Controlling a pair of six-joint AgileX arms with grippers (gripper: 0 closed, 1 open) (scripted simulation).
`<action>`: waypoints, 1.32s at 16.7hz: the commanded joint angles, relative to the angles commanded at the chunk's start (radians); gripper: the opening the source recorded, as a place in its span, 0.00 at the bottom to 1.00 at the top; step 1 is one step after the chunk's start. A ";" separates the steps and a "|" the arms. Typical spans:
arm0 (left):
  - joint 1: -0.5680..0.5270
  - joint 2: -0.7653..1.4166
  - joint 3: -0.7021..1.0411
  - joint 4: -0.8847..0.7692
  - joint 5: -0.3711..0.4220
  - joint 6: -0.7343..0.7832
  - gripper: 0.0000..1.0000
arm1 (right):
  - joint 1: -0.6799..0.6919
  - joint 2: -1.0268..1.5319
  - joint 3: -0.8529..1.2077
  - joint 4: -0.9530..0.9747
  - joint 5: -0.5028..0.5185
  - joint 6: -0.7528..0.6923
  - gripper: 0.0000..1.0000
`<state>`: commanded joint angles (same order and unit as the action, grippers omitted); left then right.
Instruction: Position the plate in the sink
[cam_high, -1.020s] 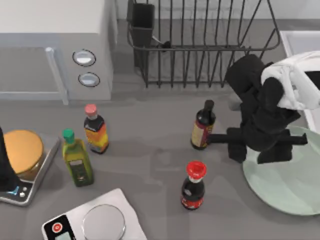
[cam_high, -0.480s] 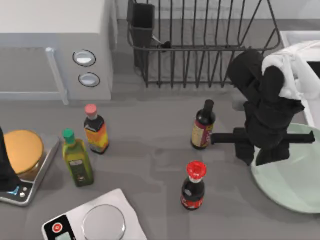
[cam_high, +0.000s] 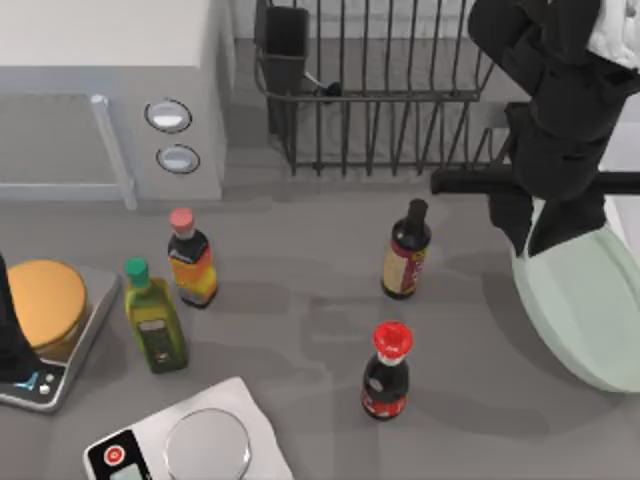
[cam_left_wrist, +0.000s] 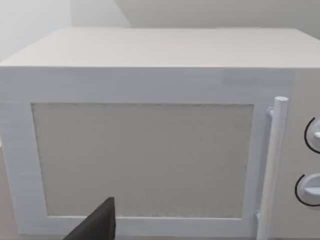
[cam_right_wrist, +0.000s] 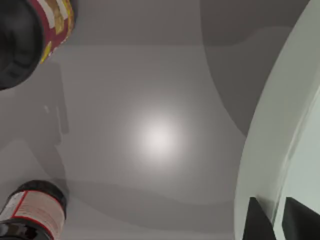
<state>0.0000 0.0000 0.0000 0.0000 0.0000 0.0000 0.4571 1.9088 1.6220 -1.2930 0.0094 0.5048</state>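
The right gripper (cam_high: 537, 232) is hanging over the right side of the table, in front of the wire dish rack (cam_high: 400, 90), and is pinching the far-left rim of the plate (cam_high: 585, 305) between its two dark fingers (cam_right_wrist: 261, 220), which are closed down to the thickness of the rim. The plate is sitting tilted and raised off the grey table (cam_high: 300, 300), throwing a broad shadow on the surface to its left, and its right part is running past the edge of the top view. A pale strip of the sink (cam_high: 625, 165) is showing at the right edge, just behind the plate. Left of the plate, a dark sauce bottle with a black cap (cam_high: 405, 252) is standing upright, and nearer the front a dark bottle with a red cap (cam_high: 386, 372) is standing apart from it. Further left are standing a pink-capped bottle (cam_high: 190, 258) and a green oil bottle (cam_high: 154, 318). A microwave (cam_high: 110, 90) is filling the far-left corner. The left arm is idling at the left edge beside an orange disc on a scale (cam_high: 40, 300), and I cannot tell how its jaws are set. A second scale with a silver platform (cam_high: 205, 445) is lying at the near edge.
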 joint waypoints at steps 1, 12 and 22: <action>0.000 0.000 0.000 0.000 0.000 0.000 1.00 | -0.001 0.000 0.064 -0.055 0.000 0.001 0.00; 0.000 0.000 0.000 0.000 0.000 0.000 1.00 | 0.024 0.019 0.573 -0.443 0.005 0.003 0.00; 0.000 0.000 0.000 0.000 0.000 0.000 1.00 | -0.072 0.133 0.689 -0.455 0.004 -0.089 0.00</action>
<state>0.0000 0.0000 0.0000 0.0000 0.0000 0.0000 0.3851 2.0419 2.3107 -1.7475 0.0130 0.4161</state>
